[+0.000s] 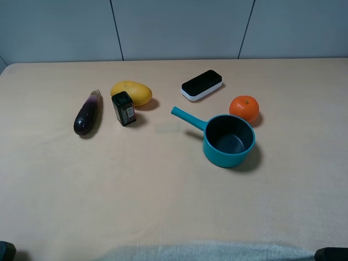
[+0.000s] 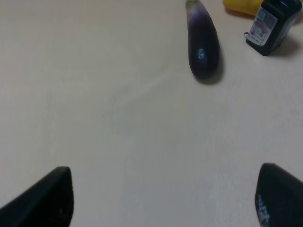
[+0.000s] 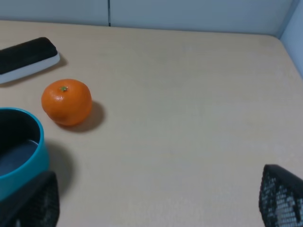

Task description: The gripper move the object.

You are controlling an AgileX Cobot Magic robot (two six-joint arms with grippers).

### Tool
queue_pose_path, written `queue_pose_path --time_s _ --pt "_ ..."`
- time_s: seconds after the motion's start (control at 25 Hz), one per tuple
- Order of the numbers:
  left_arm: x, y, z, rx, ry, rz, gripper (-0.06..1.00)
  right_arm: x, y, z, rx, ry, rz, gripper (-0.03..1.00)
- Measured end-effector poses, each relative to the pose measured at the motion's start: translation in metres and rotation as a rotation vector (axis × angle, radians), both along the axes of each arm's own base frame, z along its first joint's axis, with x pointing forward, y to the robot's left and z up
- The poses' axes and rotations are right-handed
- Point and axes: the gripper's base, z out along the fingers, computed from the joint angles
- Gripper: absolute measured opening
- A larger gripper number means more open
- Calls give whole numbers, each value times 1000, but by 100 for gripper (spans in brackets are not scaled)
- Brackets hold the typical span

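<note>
The object, a small round orange fruit (image 1: 244, 107), sits on the table right of the teal pot (image 1: 229, 140), close to its rim. In the right wrist view the orange (image 3: 66, 102) lies well ahead of my right gripper (image 3: 158, 201), which is open with only bare table between its dark fingers (image 3: 279, 196). My left gripper (image 2: 161, 198) is open too, its fingers (image 2: 42, 198) wide apart over bare table, far from the orange. In the exterior high view only dark bits of the arms show at the bottom corners.
A purple eggplant (image 1: 88, 113), a small dark bottle (image 1: 124, 109) and a yellow mango (image 1: 131, 92) lie at the left. A black-and-white eraser-like block (image 1: 202, 84) lies behind the pot. The pot's handle (image 1: 186, 117) points left.
</note>
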Motion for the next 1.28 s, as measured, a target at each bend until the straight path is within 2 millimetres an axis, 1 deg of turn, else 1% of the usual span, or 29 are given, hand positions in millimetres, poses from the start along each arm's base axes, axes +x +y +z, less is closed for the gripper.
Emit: queue_pose_path --time_s 1.28 --pt "0 0 0 0 0 0 77 0 0 0 0 -1 0 64"
